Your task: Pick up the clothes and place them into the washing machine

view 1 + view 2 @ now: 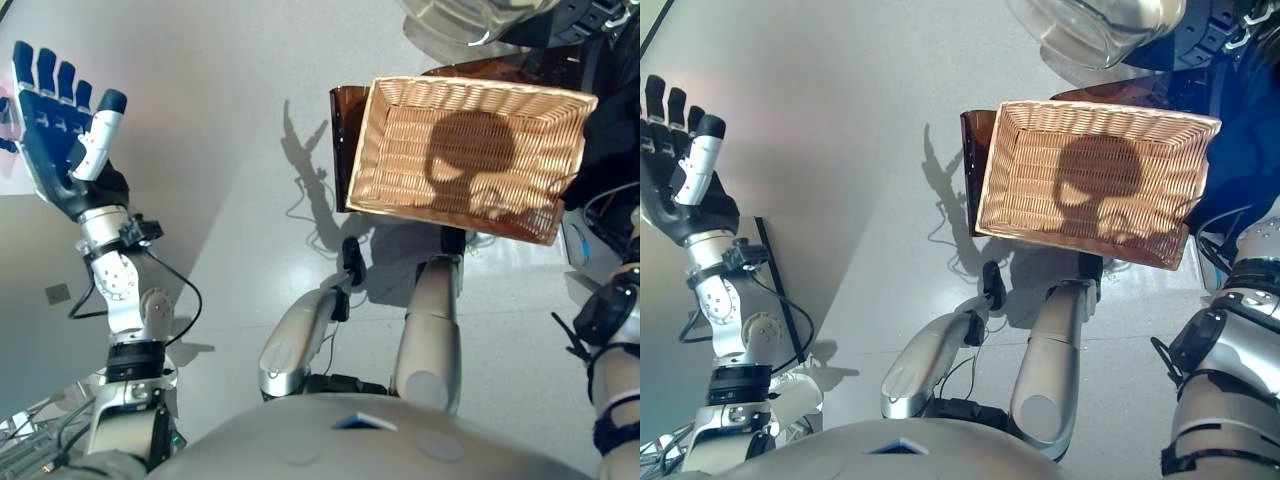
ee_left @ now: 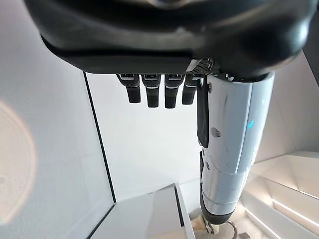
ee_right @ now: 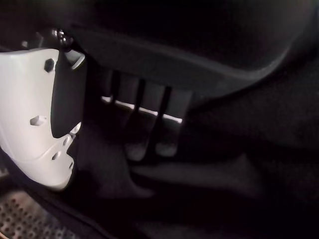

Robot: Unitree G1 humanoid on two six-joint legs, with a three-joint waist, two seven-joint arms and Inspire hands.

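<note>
The shallow wicker basket [image 1: 400, 150] sits empty on the low dark brown box [image 1: 345, 120]. Behind it is the washing machine with its round glass door [image 1: 1090, 30]. Dark blue cloth [image 1: 1240, 130] shows at the machine, to the right of the basket. My right arm reaches up that way. In the right wrist view my right hand [image 3: 149, 74] is deep among dark cloth [image 3: 239, 174], its fingers [image 3: 149, 124] curled closed on it and the white-covered thumb [image 3: 30, 114] beside them. My left hand [image 1: 55, 130] is raised at the far left, open and empty; it also shows in the left wrist view [image 2: 169, 35].
Grey floor lies left of the box. A perforated metal surface [image 3: 20, 219] shows beside the right thumb. A black line on the floor [image 1: 775, 290] runs under the left arm.
</note>
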